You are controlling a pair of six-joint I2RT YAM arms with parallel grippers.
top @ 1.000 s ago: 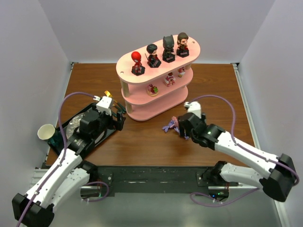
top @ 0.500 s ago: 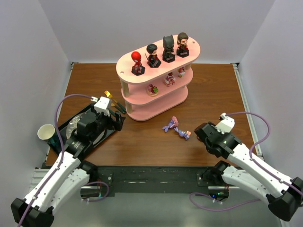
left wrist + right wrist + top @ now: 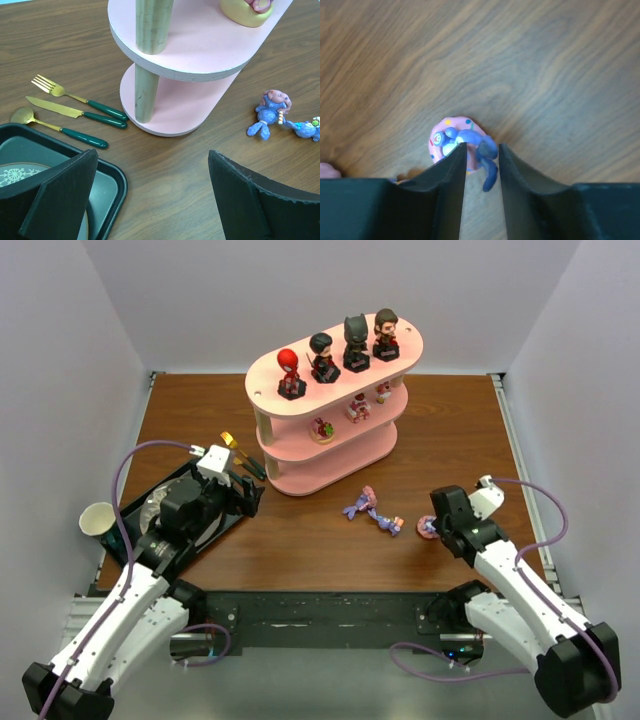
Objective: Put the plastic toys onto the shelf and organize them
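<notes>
The pale pink shelf (image 3: 268,378) (image 3: 200,47) carries four big-headed figures, among them a red one (image 3: 290,372), on its top board. Small toys (image 3: 357,408) sit on the middle tier. Two purple-blue pony toys (image 3: 358,503) (image 3: 270,111) lie on the table in front of it. Right of them, my right gripper (image 3: 432,526) (image 3: 481,146) is down at a blue figure on a pink ring (image 3: 451,135), its narrow jaws pinching the blue body. My left gripper (image 3: 246,492) (image 3: 152,156) hangs wide open left of the shelf, holding nothing.
A black tray (image 3: 114,176) (image 3: 128,545) with a plate lies under the left arm. Gold and green cutlery (image 3: 75,114) rests between the tray and the shelf foot. A dark green cup (image 3: 97,519) stands at the table's left edge.
The right arm has drawn back to the right from the purple ponies, come down at the pink-and-blue toy, and its jaws have narrowed on it. The left arm has barely shifted.
</notes>
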